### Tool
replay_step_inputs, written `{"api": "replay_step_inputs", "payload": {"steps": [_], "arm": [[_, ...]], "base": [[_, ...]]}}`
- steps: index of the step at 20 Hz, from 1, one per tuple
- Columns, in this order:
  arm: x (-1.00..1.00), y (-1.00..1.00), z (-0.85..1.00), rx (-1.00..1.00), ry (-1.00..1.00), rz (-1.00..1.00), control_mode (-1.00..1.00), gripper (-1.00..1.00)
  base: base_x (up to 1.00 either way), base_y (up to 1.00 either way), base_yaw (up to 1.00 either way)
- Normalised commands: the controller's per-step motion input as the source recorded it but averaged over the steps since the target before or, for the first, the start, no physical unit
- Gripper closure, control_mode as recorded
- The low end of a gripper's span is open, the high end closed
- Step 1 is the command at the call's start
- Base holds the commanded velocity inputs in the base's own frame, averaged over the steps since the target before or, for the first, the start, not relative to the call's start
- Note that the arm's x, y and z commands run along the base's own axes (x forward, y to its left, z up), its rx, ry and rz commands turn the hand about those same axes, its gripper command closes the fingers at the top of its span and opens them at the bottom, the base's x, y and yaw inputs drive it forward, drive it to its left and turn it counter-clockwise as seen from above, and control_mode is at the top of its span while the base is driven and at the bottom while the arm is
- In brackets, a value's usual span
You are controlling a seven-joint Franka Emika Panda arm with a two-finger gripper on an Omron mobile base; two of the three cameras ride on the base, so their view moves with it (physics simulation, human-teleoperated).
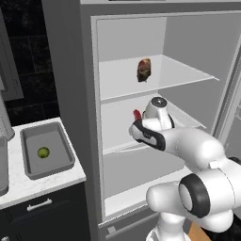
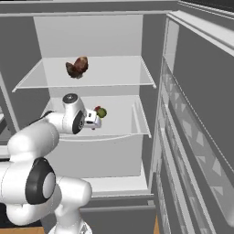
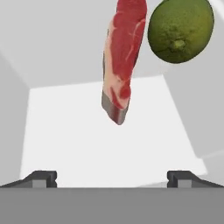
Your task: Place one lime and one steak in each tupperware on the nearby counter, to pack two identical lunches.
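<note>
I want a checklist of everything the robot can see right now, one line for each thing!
Surface: white marbled counter left of the open fridge.
Job's things: one lime lies in the grey tupperware on the counter; a raw steak and a second lime sit side by side on the middle fridge shelf.
Clutter: a brown, lumpy food item on the upper fridge shelf.
Grippers: gripper open, empty, pointing at the steak and lime, short of both.
Cables: nothing seen.
Surroundings: black cabinet fronts with silver handles; fridge door swung open at right.
</note>
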Motion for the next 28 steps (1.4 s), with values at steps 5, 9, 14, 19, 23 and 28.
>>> {"api": "replay_step_inputs", "payload": {"steps": [5,9,14,19,23,28], "arm": [[0.69,-0.03,-0.01,0.00,0.00,0.00,-1.00,-1.00],[0.70,-0.05,-0.01,0.00,0.01,0.01,-1.00,-1.00],[0.32,0.00,-0.19,0.00,0.01,0.00,-1.00,-1.00],[0.13,0.00,-0.34,0.00,0.00,0.00,-1.00,-1.00],[0.12,0.00,-0.39,0.00,0.00,0.00,-1.00,-1.00],[0.00,0.03,-0.64,0.00,0.00,0.00,-1.00,-1.00]], "base": [[0.00,0.00,0.00],[0.00,0.00,0.00],[0.00,0.00,0.00],[0.00,0.00,0.00],[0.00,0.00,0.00],[0.00,0.00,0.00]]}}
